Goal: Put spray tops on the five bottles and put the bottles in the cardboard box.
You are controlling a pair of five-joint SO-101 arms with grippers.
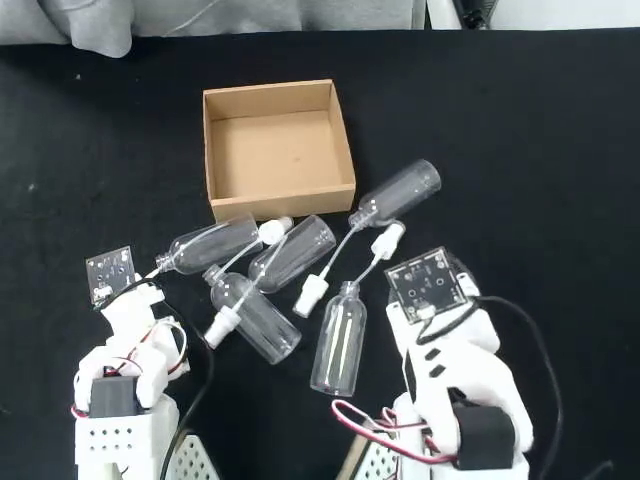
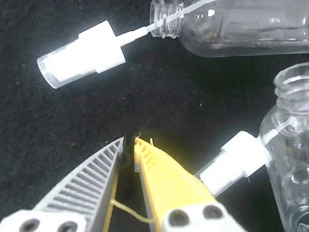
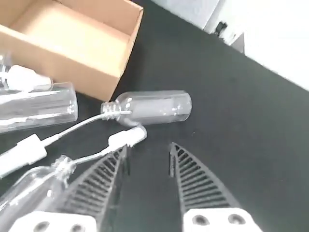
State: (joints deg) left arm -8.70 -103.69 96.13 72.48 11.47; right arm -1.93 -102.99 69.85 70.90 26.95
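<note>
Clear cylindrical bottles (image 1: 340, 345) lie flat; cardboard box (image 1: 283, 200) square, open-topped

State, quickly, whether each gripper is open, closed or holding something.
Left gripper: closed, holding nothing.
Right gripper: open, holding nothing.

Jaws of the right gripper (image 3: 147, 157) stand apart over the black worktop (image 3: 241, 121); a clear bottle (image 3: 154, 107) lies at its twelve o'clock, the cardboard box (image 3: 72, 43) at ten o'clock.
</note>
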